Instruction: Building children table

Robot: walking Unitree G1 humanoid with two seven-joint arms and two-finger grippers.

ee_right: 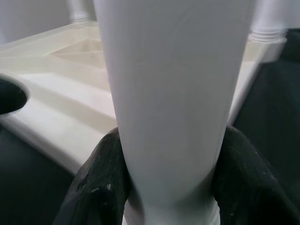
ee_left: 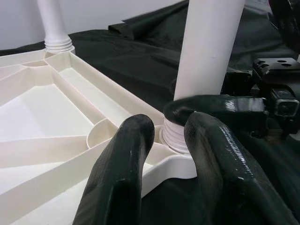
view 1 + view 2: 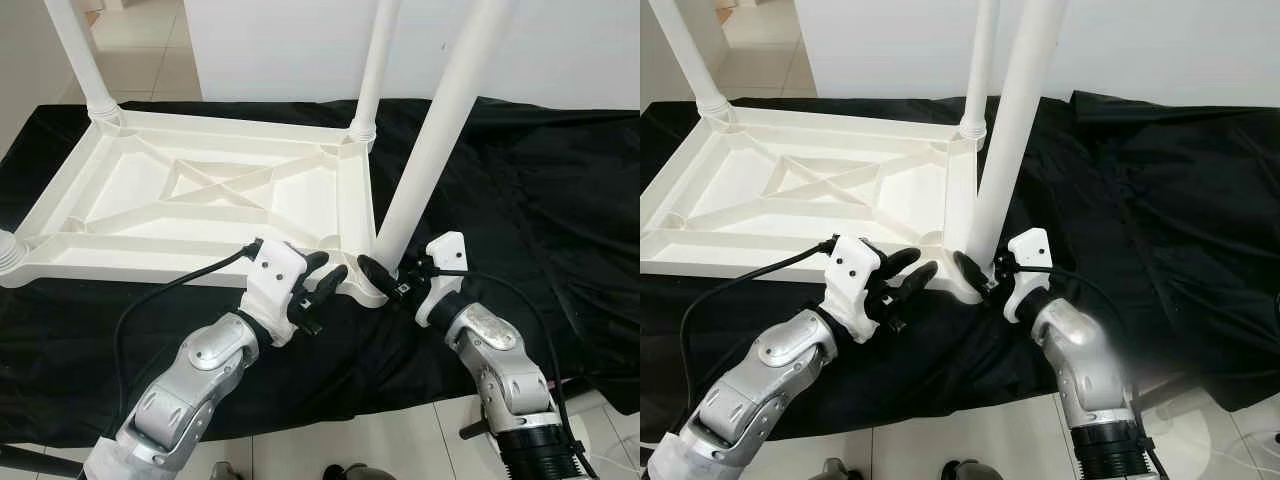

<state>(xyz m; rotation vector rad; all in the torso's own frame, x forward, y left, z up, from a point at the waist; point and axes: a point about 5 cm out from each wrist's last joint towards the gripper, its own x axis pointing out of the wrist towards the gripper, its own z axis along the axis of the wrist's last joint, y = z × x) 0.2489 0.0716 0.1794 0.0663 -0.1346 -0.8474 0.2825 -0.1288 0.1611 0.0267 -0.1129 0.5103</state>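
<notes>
Left eye view, near to far: both arms reach in from the near edge of the black cloth, which covers the surface and drapes over its front w/ pale floor tiles below. Right hand is clenched on the base of the nearest table leg, fingers wrapped either side of it just above the ribbed socket at the near right corner of the upturned white table top. That leg stands tilted, leaning away to the right. Left hand sits just beside the same corner, fingers released, slightly apart, tips near the socket, gripping nothing. Table top lies underside up, cross-ribs showing, toward the cloth's left. Bare cloth w/ open room to the right. Further back, two more legs stand in the far corners; a fourth socket shows at the near left corner. White wall behind.
</notes>
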